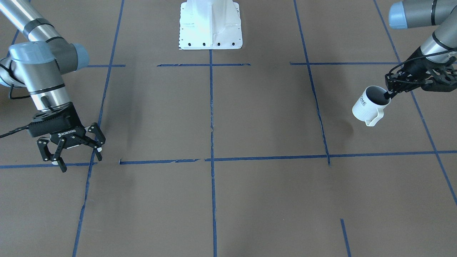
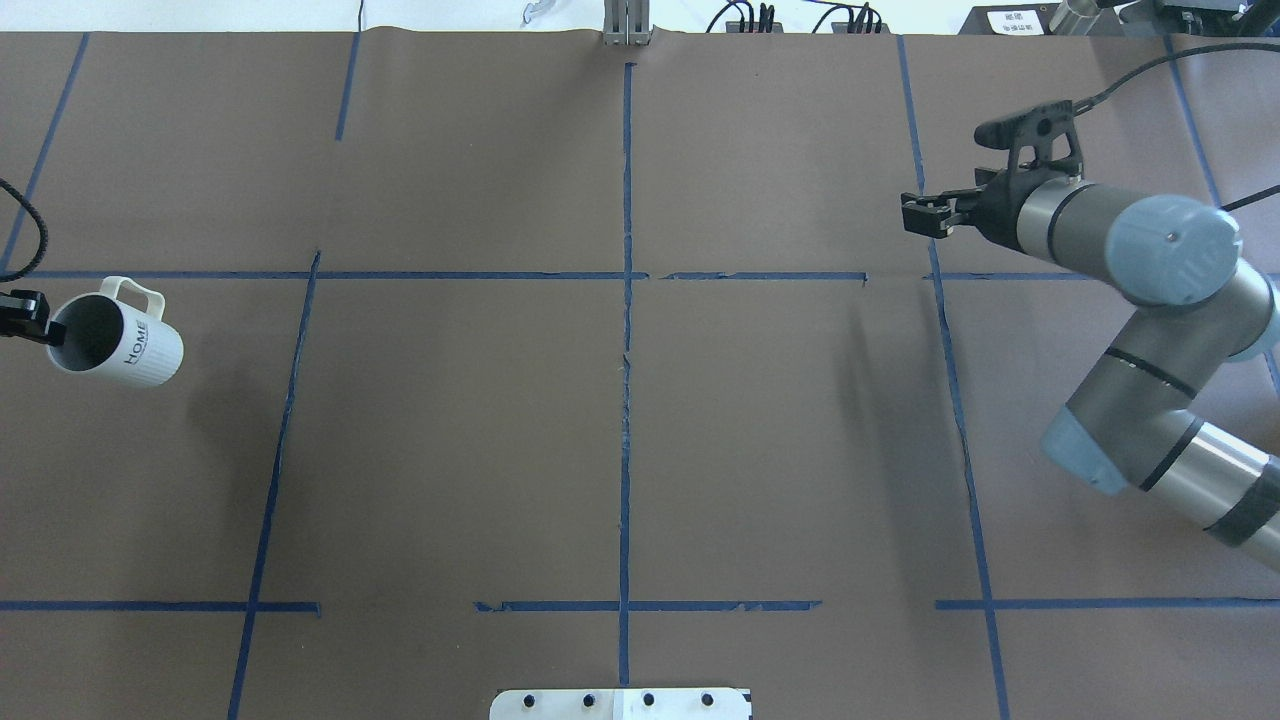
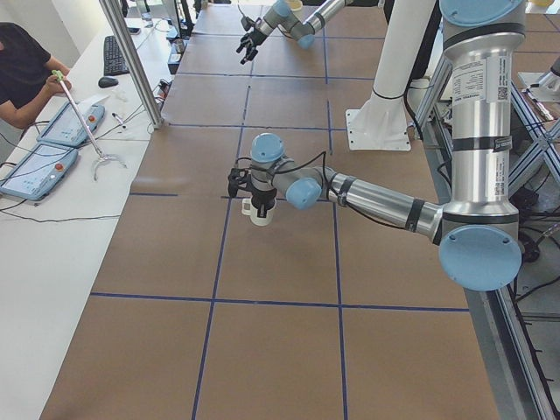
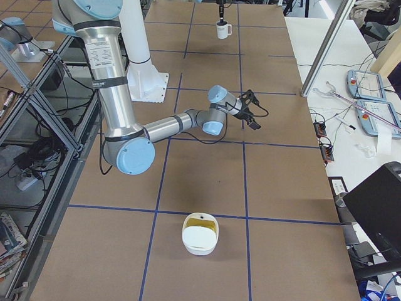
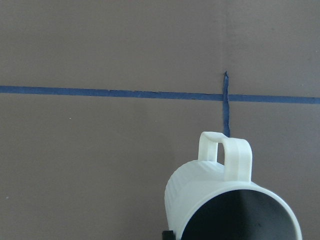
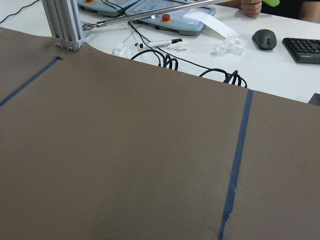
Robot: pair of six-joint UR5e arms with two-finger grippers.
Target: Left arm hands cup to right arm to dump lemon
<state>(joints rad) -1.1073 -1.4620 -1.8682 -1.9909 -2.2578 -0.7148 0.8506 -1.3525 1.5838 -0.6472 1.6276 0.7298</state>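
The off-white ribbed cup (image 1: 365,109) marked "HOME" hangs tilted above the table, at the left side in the overhead view (image 2: 125,350). My left gripper (image 1: 388,95) is shut on its rim, one finger inside the mouth. The cup's inside looks dark grey in the left wrist view (image 5: 235,215); no lemon shows. My right gripper (image 1: 81,162), marked ROBOTIQ, is open and empty, hovering far across the table from the cup, also seen in the overhead view (image 2: 925,215).
A white bowl (image 4: 200,234) with a yellowish inside sits on the table's near end in the exterior right view. Blue tape lines (image 2: 626,400) grid the brown table. The robot's white base (image 1: 210,25) stands midway along one table edge. Operator pendants (image 6: 165,7) and cables lie past the far edge.
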